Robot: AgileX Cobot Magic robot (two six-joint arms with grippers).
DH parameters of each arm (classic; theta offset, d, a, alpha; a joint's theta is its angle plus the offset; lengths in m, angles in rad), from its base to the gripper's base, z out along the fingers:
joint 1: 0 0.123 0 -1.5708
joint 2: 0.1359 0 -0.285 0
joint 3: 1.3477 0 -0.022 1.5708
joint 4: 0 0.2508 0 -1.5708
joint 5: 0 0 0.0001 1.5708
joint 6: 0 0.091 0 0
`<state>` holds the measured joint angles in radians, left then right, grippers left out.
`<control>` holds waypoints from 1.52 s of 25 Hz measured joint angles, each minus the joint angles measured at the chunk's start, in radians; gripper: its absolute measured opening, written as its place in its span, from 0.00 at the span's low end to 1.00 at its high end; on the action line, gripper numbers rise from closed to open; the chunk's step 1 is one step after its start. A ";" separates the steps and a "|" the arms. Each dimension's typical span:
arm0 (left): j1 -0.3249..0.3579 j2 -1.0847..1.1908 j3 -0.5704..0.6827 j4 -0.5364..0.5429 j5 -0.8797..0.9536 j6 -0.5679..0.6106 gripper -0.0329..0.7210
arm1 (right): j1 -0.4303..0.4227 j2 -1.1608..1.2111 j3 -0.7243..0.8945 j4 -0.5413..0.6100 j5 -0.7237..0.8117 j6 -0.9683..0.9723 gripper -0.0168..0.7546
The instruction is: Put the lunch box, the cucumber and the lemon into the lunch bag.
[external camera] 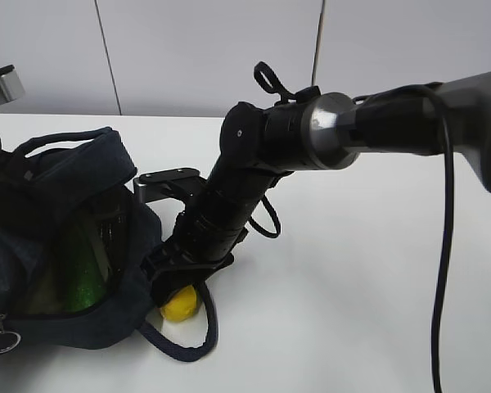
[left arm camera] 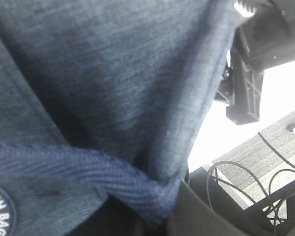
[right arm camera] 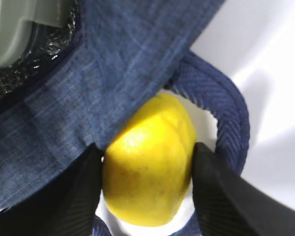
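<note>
The navy lunch bag (external camera: 65, 180) lies open at the left of the white table. Its fabric fills most of the left wrist view (left arm camera: 113, 73). Something green, apparently the cucumber (external camera: 82, 278), shows inside the opening. The lunch box's sage-green lid (right arm camera: 10, 29) shows inside the bag. The lemon (external camera: 180, 305) rests on the table against the bag's front, inside a loop handle (right arm camera: 221, 113). My right gripper (right arm camera: 148, 147) has its fingers pressed on both sides of the lemon (right arm camera: 147, 167). My left gripper (left arm camera: 155, 216) pinches the bag's handle strap (left arm camera: 88, 172).
The second loop handle (external camera: 57, 139) stands up on top of the bag. The zipper's metal ring pull (external camera: 2, 342) hangs at the bag's front left corner. The right arm (external camera: 254, 180) reaches across from the right. A grey fixture (external camera: 0, 82) is at the far left.
</note>
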<state>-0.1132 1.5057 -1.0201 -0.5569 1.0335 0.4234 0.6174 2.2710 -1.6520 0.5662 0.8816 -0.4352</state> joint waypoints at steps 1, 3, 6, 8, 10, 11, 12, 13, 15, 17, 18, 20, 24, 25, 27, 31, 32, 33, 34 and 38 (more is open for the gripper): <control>0.000 0.000 0.000 0.000 0.000 0.000 0.03 | 0.000 0.000 0.000 -0.002 0.000 0.001 0.55; 0.000 0.000 0.000 0.000 0.000 0.000 0.03 | 0.001 0.000 0.000 -0.004 -0.002 0.002 0.55; 0.000 0.000 0.000 0.000 0.000 0.000 0.03 | 0.001 0.000 0.000 -0.005 0.001 0.005 0.55; 0.000 0.000 0.000 0.000 0.000 0.000 0.03 | 0.001 0.000 0.000 -0.016 0.007 0.005 0.55; 0.000 0.000 0.000 0.000 0.000 0.000 0.03 | 0.001 0.000 -0.002 -0.040 0.016 0.012 0.55; 0.000 0.000 0.000 0.000 0.000 0.000 0.03 | 0.001 0.000 -0.004 -0.055 0.023 0.021 0.54; 0.000 0.000 0.000 0.000 0.000 0.000 0.03 | 0.001 0.000 -0.009 -0.073 0.029 0.029 0.54; 0.000 0.000 0.000 0.000 0.000 0.000 0.03 | 0.003 0.000 -0.010 -0.087 0.033 0.041 0.54; 0.000 0.000 0.000 0.000 0.000 0.000 0.03 | 0.002 0.000 -0.010 -0.102 0.038 0.051 0.54; 0.000 0.000 0.000 -0.002 0.002 0.000 0.03 | 0.002 0.000 -0.010 -0.109 0.042 0.057 0.54; 0.000 0.000 0.000 -0.004 0.002 0.000 0.03 | 0.002 -0.002 -0.010 -0.114 0.044 0.057 0.54; 0.000 0.000 0.000 -0.006 0.002 0.000 0.03 | 0.002 -0.002 -0.010 -0.115 0.048 0.060 0.54; 0.000 0.000 0.000 -0.007 0.002 0.000 0.03 | 0.002 -0.003 -0.012 -0.125 0.068 0.054 0.54; 0.000 0.000 0.000 -0.009 0.002 0.000 0.03 | 0.002 -0.004 -0.012 -0.127 0.075 0.050 0.54; 0.000 0.000 0.000 -0.011 0.004 0.000 0.03 | 0.002 -0.004 -0.012 -0.128 0.083 0.046 0.55; 0.000 0.000 0.000 -0.011 0.004 0.000 0.03 | 0.002 -0.004 -0.012 -0.145 0.131 0.042 0.59; 0.000 0.000 0.000 -0.011 0.004 0.000 0.03 | 0.002 -0.004 -0.010 -0.148 0.143 0.040 0.59; 0.000 0.000 0.000 -0.011 0.004 0.000 0.03 | 0.002 -0.004 -0.010 -0.153 0.154 0.040 0.59; 0.000 0.000 0.000 -0.011 0.005 0.000 0.03 | 0.002 -0.004 -0.010 -0.156 0.160 0.038 0.59; 0.000 0.000 0.000 -0.011 0.005 0.000 0.03 | 0.002 -0.004 -0.010 -0.163 0.165 0.038 0.59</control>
<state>-0.1132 1.5057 -1.0201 -0.5682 1.0380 0.4234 0.6195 2.2671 -1.6620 0.4034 1.0469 -0.3971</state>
